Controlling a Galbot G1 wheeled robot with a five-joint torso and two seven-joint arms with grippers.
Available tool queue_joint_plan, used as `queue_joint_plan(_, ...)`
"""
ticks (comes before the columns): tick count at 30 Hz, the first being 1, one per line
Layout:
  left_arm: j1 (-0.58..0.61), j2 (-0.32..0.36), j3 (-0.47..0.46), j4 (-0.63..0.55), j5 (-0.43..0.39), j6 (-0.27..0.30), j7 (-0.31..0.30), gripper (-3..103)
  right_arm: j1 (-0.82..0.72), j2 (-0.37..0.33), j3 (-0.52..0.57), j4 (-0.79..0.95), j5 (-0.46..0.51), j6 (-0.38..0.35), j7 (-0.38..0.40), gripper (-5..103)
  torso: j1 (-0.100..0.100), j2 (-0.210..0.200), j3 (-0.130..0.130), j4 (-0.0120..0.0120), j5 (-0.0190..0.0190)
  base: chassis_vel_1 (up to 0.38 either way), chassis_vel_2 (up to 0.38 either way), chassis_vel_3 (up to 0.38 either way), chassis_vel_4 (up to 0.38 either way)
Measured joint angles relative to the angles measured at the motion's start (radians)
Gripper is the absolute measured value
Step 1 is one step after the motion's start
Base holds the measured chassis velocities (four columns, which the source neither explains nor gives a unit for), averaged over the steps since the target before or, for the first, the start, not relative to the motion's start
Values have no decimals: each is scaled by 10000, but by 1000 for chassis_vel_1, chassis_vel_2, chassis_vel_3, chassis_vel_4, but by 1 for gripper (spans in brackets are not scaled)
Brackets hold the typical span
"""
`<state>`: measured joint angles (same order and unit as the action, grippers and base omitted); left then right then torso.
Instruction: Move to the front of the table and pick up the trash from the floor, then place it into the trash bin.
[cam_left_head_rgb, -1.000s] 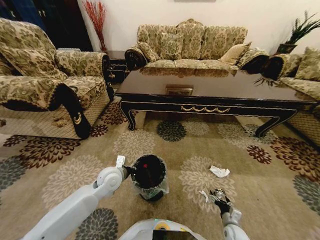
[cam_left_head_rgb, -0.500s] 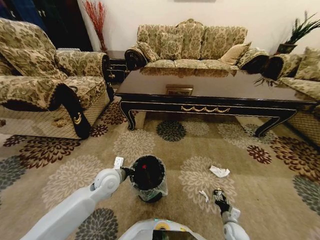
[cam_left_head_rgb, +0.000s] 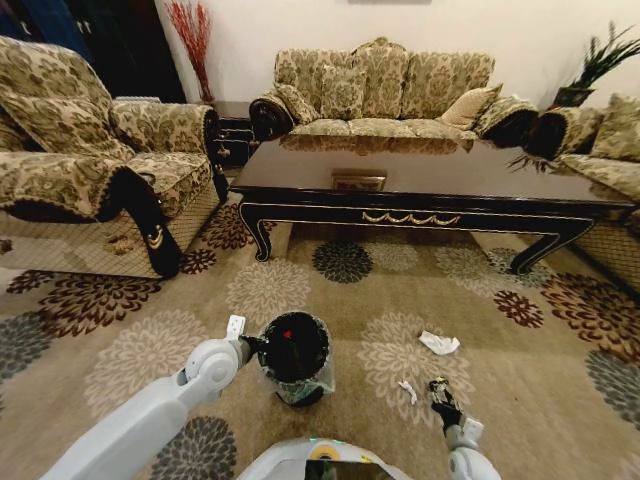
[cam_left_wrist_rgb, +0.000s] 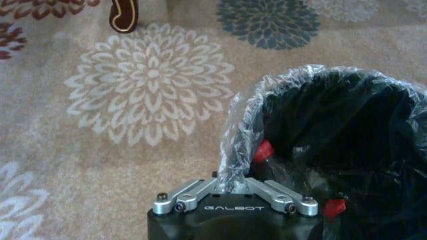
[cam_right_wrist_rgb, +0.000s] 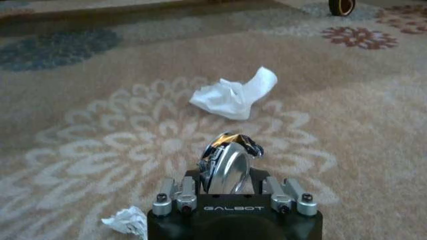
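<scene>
Left gripper (cam_left_wrist_rgb: 233, 192) jaws clamp the trash bin (cam_left_head_rgb: 296, 348) rim (liner pinched), lower centre; right gripper (cam_right_wrist_rgb: 230, 172) jaws grip a shiny wrapper (cam_right_wrist_rgb: 229, 152), lower right.

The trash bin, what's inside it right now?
Inside the trash bin, a clear liner over the rim and red bits against the black wall. The left gripper grips the rim; the bottom is too dark.

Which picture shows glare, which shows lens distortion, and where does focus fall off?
Head view: the table top mirrors the sofa with glossy glare, and its front edge bows from wide-angle distortion. Left wrist view: the trash bin liner glints with crinkly highlights. Right wrist view: the shiny wrapper in the right gripper reflects light, while the far carpet blurs.
</scene>
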<state>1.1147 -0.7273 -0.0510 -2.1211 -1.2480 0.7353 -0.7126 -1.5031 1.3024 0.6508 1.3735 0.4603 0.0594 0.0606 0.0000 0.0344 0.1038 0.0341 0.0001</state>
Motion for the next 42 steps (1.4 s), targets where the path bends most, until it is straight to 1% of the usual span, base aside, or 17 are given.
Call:
queue_joint_plan(7, -95, -69, 101, -35, 12, 0, -7, 2, -429, 16, 183, 697, 96, -41, 7, 46, 0, 0, 0, -3, 0, 0, 0, 0, 0)
queue_joint_plan(12, -497, -117, 497, 29, 104, 0, 30, 2, -868, -48, 332, 1487, 268, -68, 23, 46, 0, 0, 0, -3, 2, 0, 0, 0, 0)
queue_joint_plan(14, -886, -263, 813, 150, 108, 0, 64, 2, -1262, -129, 440, 2312, 416, -169, 59, 39, 0, 0, 0, -1, 0, 0, 0, 0, 0)
queue_joint_plan(18, -1159, -349, 1044, 224, 65, 0, 62, 2, -1469, -174, 501, 2773, 489, -217, 106, 36, 0, 0, 0, -1, -1, 0, 0, 0, 0)
queue_joint_plan(19, -1588, -484, 1418, 355, 7, 0, 33, 2, -1753, -243, 587, 3384, 552, -262, 138, 32, 0, 0, 0, -3, 1, 0, 0, 0, 0)
queue_joint_plan(21, -2549, -941, 2145, 652, -440, 0, -226, 2, -2314, -362, 756, 4543, 655, -464, 178, 15, 0, 0, 0, -7, -1, 0, 0, 0, 0)
queue_joint_plan(23, -2657, -990, 2238, 691, -503, -1, -258, 2, -2346, -367, 765, 4592, 599, -462, 179, 15, 0, 0, 0, -7, -1, 0, 0, 0, 0)
queue_joint_plan(25, -2772, -991, 2403, 798, -538, -3, -319, 2, -2331, -364, 754, 4546, 417, -405, 180, 8, 0, 0, 0, -6, 0, 0, 0, 0, 0)
queue_joint_plan(26, -2772, -991, 2403, 798, -538, -3, -319, 2, -2331, -364, 754, 4546, 417, -405, 180, 8, 0, 0, 0, -6, 0, 0, 0, 0, 0)
queue_joint_plan(27, -2754, -937, 2412, 825, -529, -3, -321, 2, -2279, -354, 716, 4465, 378, -389, 181, 4, 0, 0, 0, -3, 0, 0, 0, 0, 0)
queue_joint_plan(31, -2389, -673, 2053, 859, -470, -1, -276, 2, -1943, -342, 512, 3987, 255, -300, 183, -2, 0, 0, 0, -1, -2, 0, 0, 0, 0)
queue_joint_plan(33, -1948, -383, 1513, 898, -298, -2, -133, 2, -1653, -394, 345, 3593, 205, -239, 179, 8, 0, 0, 0, -1, 1, 0, 0, 0, 0)
queue_joint_plan(35, -1731, -241, 1267, 917, -208, -2, -37, 2, -1512, -431, 268, 3410, 177, -221, 168, 8, 0, 0, 0, -2, -1, 0, 0, 0, 0)
queue_joint_plan(38, -972, 187, 432, 967, -1, -2, 277, 2, -906, -551, -90, 2567, -76, -76, 59, 24, 0, 0, 0, 2, -1, 0, 0, 0, 0)
queue_joint_plan(39, -972, 187, 432, 967, -1, -2, 277, 2, -906, -551, -90, 2567, -76, -76, 59, 24, 0, 0, 0, 2, -1, 0, 0, 0, 0)
queue_joint_plan(41, -548, 316, -33, 958, 40, -1, 385, 2, -416, -613, -373, 1917, -270, 47, 0, 35, 0, -1, 1, 0, -1, 0, 0, 0, 0)
queue_joint_plan(42, -548, 316, -33, 958, 40, -1, 385, 2, -416, -613, -373, 1917, -270, 47, 0, 35, 0, -1, 1, 0, -1, 0, 0, 0, 0)
